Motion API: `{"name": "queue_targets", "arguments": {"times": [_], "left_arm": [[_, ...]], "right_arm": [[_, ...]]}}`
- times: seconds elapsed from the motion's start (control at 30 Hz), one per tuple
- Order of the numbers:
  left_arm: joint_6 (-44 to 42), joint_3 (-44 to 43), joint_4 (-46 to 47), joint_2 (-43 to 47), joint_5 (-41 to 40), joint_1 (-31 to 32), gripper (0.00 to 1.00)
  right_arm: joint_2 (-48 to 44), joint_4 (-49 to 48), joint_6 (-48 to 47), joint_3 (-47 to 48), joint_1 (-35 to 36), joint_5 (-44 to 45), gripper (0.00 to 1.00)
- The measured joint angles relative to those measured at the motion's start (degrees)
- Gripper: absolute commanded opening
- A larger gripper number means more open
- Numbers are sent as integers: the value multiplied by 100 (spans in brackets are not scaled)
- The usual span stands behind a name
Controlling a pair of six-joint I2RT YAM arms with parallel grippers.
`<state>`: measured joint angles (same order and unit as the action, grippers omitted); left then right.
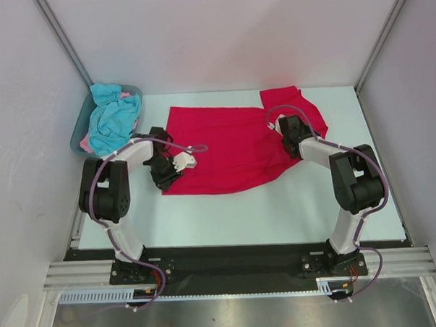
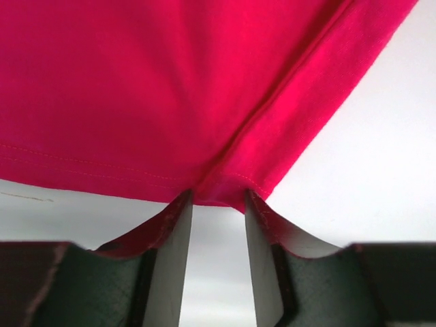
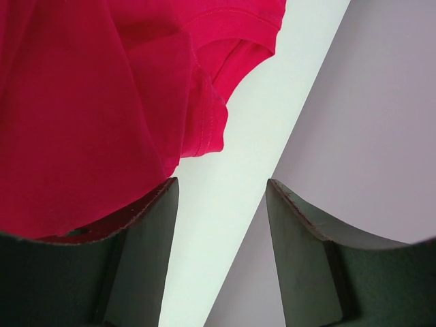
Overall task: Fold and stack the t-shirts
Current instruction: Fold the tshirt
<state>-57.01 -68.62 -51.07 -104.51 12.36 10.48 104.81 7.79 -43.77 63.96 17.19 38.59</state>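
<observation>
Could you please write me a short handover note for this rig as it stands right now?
Grippers: the left gripper has its jaws open, tips at the near left corner of the red shirt, nothing pinched. The right gripper has its jaws open by the sleeve at the shirt's right end, holding nothing.
Things: the red shirt lies spread on the table, a little rumpled. A turquoise shirt and some pink cloth are bunched in the tub at the far left.
Done: no finished fold, no stack.
Left: fold the red shirt, then fold and stack the others.
</observation>
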Motion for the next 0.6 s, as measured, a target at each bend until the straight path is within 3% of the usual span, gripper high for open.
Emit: {"name": "queue_targets", "arguments": {"times": [0.03,0.27,0.6], "left_arm": [[0,0,9,-15,0,0,39],[7,0,-7,-87,-4,11,0],[7,-24,-48,-79,13,24,0]], "right_arm": [[0,0,0,0,0,0,59],[0,0,0,0,0,0,59],[0,0,0,0,2,0,59]]}}
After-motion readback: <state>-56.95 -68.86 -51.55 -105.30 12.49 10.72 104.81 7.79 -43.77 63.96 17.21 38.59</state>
